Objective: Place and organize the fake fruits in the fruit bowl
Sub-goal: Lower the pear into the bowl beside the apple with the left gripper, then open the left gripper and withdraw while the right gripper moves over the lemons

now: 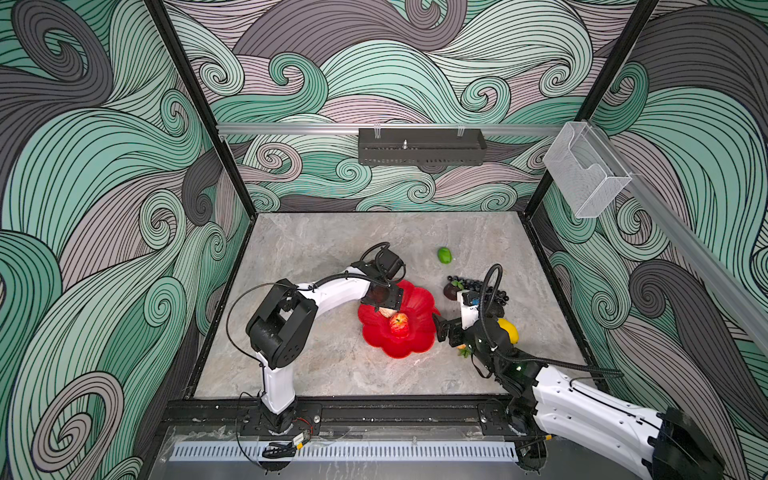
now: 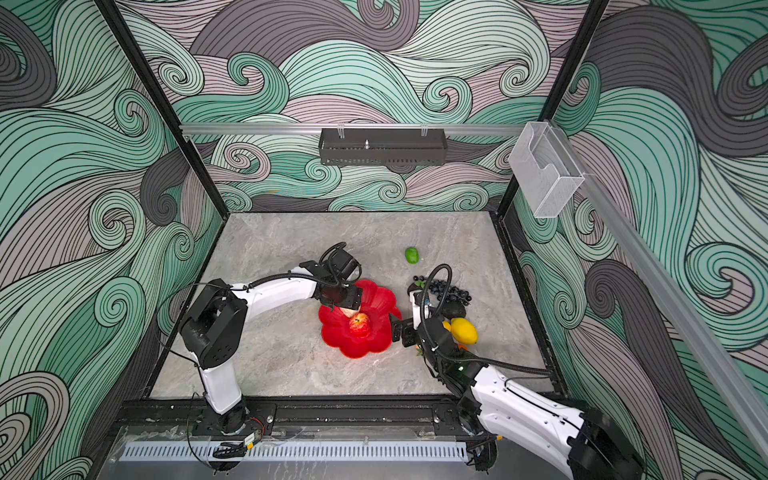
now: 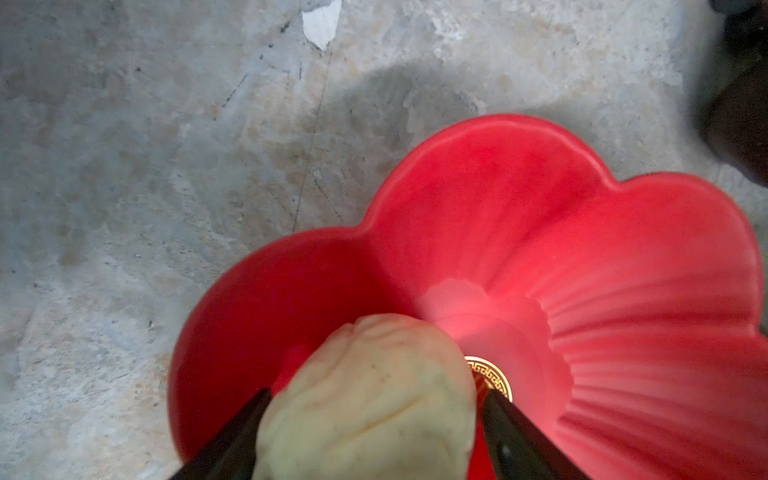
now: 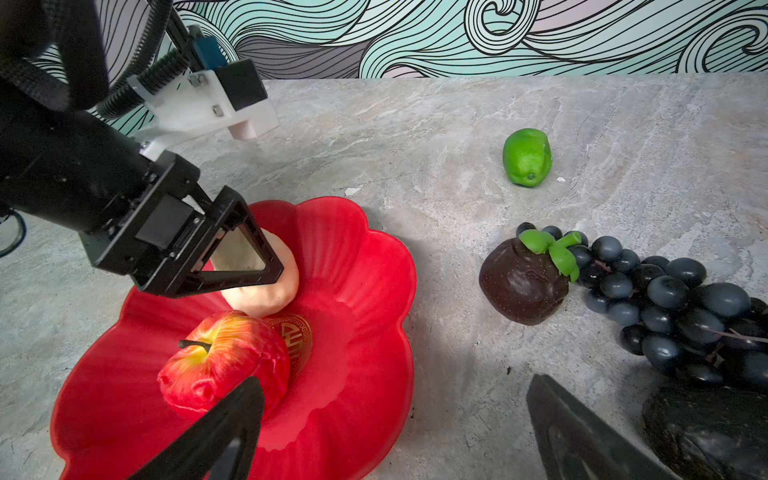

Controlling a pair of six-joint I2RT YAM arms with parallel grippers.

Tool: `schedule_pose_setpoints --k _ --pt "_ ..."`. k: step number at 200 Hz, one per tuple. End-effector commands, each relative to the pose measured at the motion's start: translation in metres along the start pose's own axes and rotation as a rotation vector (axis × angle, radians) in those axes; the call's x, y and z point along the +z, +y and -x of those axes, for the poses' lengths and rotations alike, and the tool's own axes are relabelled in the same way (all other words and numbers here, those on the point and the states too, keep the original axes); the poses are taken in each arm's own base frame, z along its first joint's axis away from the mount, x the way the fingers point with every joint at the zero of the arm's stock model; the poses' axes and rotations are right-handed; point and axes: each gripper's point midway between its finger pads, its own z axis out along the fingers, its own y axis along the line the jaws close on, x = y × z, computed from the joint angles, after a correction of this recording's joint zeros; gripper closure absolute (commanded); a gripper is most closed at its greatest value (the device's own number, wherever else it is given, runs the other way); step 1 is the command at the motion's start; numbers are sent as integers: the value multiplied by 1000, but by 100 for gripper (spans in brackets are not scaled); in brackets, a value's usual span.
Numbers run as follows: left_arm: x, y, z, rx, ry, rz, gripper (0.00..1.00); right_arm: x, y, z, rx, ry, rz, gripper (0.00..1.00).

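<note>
Over the red fruit bowl, left gripper [image 3: 376, 397] stands parted around a probably light, slick cream piece [image 4: 274, 286], best pinched mid-body; right gripper [image 4: 395, 380] gapes empty.

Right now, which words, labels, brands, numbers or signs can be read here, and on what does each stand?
No readable words or numbers in any view.
At the centre of the fruit bowl: a gold round mark, a stylised sign inside a key-pattern ring, partly hidden by the apple; I cannot read it.
</note>
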Motion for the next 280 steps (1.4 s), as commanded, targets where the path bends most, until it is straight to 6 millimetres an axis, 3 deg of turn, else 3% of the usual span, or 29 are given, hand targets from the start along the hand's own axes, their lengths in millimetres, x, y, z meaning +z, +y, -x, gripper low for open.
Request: schedule_pose_setpoints --k 1,50,140,163,222,259,280 --pt "-16 7 9 -16 -34 22 17 0 -2 4 13 -13 -11 1" --pt "-26 12 7 -18 -42 35 14 -1 -5 6 21 -15 -26 1" --pt "-71 13 -4 -39 -104 -27 11 -21 -27 42 76 34 -172 1" --pt "-88 29 -9 -37 -165 23 6 -18 -35 47 71 104 -218 1" --pt "-143 76 -31 -97 -482 63 5 -6 -70 45 146 302 -332 2" --pt "-154 110 -50 -196 -693 91 5 -18 -98 35 222 363 -432 2" --pt "-155 118 -60 -207 -747 79 3 -28 -114 26 264 406 -479 3"
